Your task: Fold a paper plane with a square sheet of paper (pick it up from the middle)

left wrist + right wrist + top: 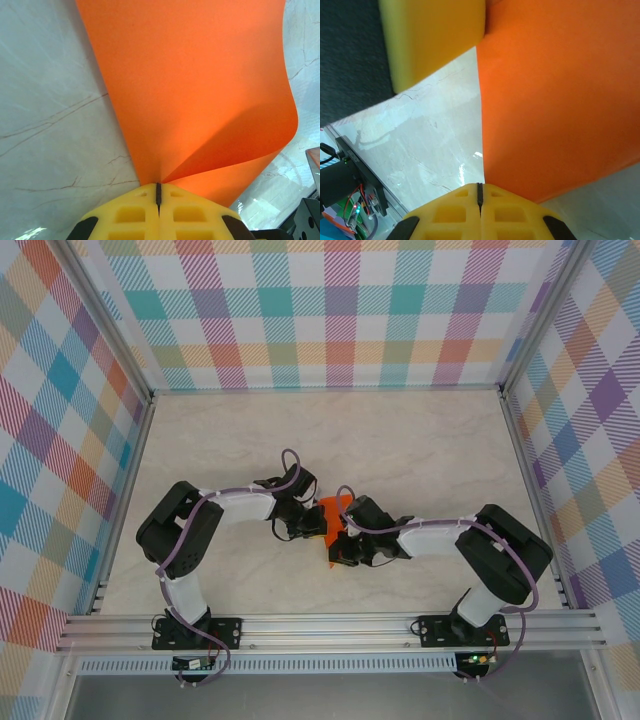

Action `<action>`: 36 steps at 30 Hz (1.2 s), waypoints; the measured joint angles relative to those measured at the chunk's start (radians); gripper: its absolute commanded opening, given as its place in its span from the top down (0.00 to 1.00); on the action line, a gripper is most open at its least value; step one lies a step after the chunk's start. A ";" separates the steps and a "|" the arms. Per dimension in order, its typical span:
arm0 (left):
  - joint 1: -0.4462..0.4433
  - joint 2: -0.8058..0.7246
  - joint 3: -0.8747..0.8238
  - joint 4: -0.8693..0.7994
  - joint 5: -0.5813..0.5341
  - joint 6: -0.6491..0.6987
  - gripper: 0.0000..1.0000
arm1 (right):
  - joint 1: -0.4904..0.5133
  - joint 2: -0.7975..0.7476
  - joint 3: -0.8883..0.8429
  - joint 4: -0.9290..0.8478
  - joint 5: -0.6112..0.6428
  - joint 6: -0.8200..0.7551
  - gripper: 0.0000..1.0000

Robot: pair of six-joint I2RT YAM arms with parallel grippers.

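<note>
The square sheet of paper (329,512), thin, matte and bright orange, is held between the two grippers near the centre of the pale, marble-veined table (420,450). It bends into a smooth curl, one layer doubling over the other in a soft fold rather than a sharp crease. The left gripper (158,186), at the sheet's 9 o'clock in the top view, has its blocky yellow fingers (195,200), moulded with rectangular recesses, pressed fully together, pinching the paper where both layers meet. The right gripper (480,186), at the sheet's 5 o'clock, is likewise clamped tight on the sheet's edge. Plaid panels (340,310) wall the table.
</note>
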 measured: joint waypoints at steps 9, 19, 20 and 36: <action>-0.002 0.000 0.003 -0.004 -0.007 0.000 1.00 | 0.001 0.011 -0.012 0.008 0.004 0.000 1.00; -0.003 0.000 0.006 -0.008 -0.010 0.000 1.00 | 0.005 -0.005 -0.010 -0.010 0.010 -0.008 1.00; -0.003 0.000 0.006 -0.008 -0.010 0.000 1.00 | 0.006 -0.009 -0.010 -0.014 0.010 -0.009 1.00; -0.006 0.000 0.008 -0.012 -0.018 0.000 1.00 | 0.052 -0.033 0.022 -0.097 0.085 -0.016 1.00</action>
